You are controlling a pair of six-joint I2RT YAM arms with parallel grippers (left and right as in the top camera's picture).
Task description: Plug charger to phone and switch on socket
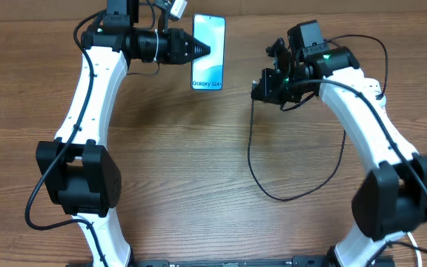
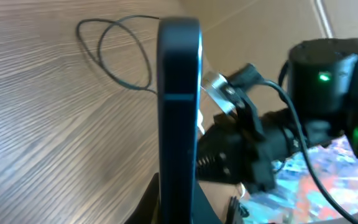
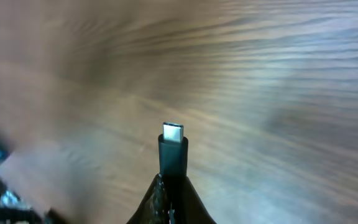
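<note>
1. Phone: rigid, smooth, likely slippery, with a fragile glass face. The left gripper is clamped on its long edge at the far side of the table.
2. Charger: light, limp cable looping on the table. The right gripper is closed on the stiff connector body, tip protruding. Best hold: connector body, not cord.

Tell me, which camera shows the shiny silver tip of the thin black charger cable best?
The right wrist view: the silver tip stands close and sharp above the shut right gripper. Overhead shows the thin black cable looping; the tip is visible but small. The left wrist view shows a cable loop, the phone's edge and the right gripper.
</note>
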